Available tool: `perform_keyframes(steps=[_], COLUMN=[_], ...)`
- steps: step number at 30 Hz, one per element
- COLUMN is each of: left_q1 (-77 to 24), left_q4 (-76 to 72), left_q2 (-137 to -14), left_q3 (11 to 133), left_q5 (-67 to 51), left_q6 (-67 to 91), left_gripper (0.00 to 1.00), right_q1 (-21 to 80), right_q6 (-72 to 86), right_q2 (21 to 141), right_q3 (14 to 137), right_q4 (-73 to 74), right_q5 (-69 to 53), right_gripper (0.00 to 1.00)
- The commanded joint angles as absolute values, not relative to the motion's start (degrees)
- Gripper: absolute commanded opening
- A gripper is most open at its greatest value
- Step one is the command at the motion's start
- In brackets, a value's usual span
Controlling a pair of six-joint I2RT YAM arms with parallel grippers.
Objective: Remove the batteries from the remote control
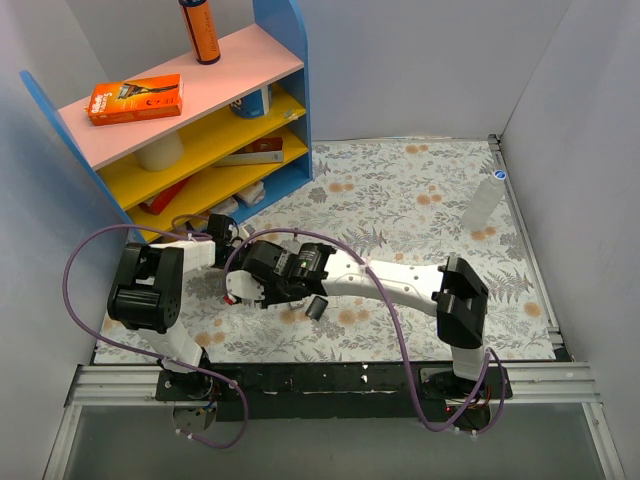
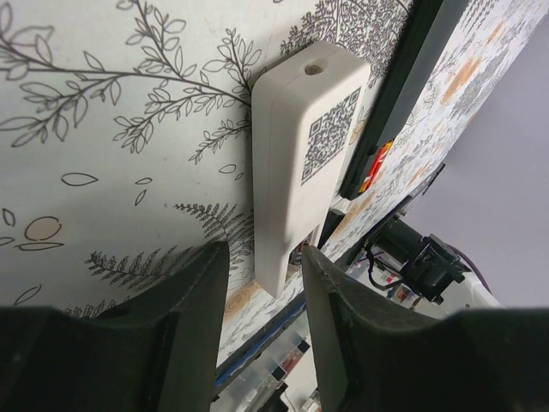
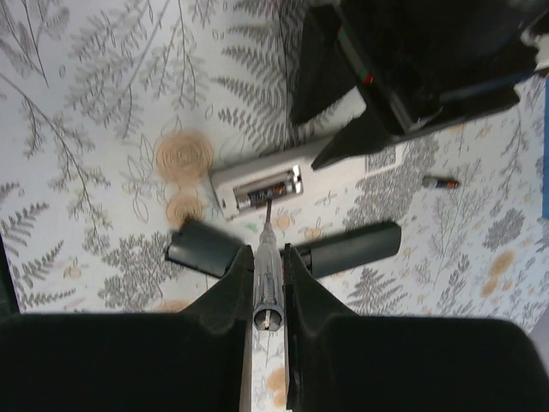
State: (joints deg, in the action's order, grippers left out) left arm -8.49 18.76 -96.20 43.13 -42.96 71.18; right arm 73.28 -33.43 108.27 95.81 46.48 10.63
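**Containers.** The battery compartment (image 3: 270, 187) of the white remote (image 3: 225, 190) lies uncovered and faces up. A dark seated cell (image 3: 276, 184) with an orange band lies in it; whether this is 1 cell or 2 cannot be told. A loose cell (image 3: 440, 182) lies on the floral table (image 1: 420, 200), well apart from the remote. The blue-sided shelf unit (image 1: 290, 80) carries an orange box (image 1: 135, 98) and an orange-and-black can (image 1: 200, 30) on its pink top board. A white cylinder (image 1: 160, 152) stands on the yellow board below.

**Grippers.** The right gripper (image 3: 266, 251) has its jaws pressed on a slim tool (image 3: 267, 233), whose tip meets the compartment's near rim. A small black cover piece (image 3: 202, 249) and a longer black bar (image 3: 352, 245) lie on the table on either side of the tool. The left gripper (image 2: 264, 253) has its fingers (image 2: 184, 318) set apart, bracketing 1 end of the white remote; whether they squeeze it cannot be told.

**Views.** Only the right wrist view shows the compartment and both cells. Both wrist views show the white remote's QR label (image 2: 330, 137); only the left one shows the round hole (image 2: 315, 64) at its far end, and a black remote (image 2: 403, 86) with a red-and-yellow battery in its open end just beside it. Only the top view shows the shelf unit and a clear bottle (image 1: 483, 205) near the right wall; there the 2 arms meet over the work spot.
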Motion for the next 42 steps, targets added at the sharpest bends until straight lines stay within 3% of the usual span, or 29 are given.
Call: perform_keyframes(steps=[1,21,42], left_q1=[-8.8,-8.8,-8.8], left_q4=[17.8,20.0,21.4], left_q2=[-97.1,-100.3,-101.1], left_q3=[44.1,44.9,44.6], left_q5=[-43.4,-40.0,-37.6], left_q6=[70.7,70.4,70.2], left_gripper=[0.39,0.38,0.27], right_q1=[73.3,62.3,54.4], right_q6=[-34.2,-26.2,-21.5], right_q2=[112.1,96.4,88.9], right_q3=[94.5,70.9,60.6], right_q4=[35.8,21.4,13.3], right_q5=[6.3,0.4,-10.1], right_gripper=[0.01,0.01,0.01])
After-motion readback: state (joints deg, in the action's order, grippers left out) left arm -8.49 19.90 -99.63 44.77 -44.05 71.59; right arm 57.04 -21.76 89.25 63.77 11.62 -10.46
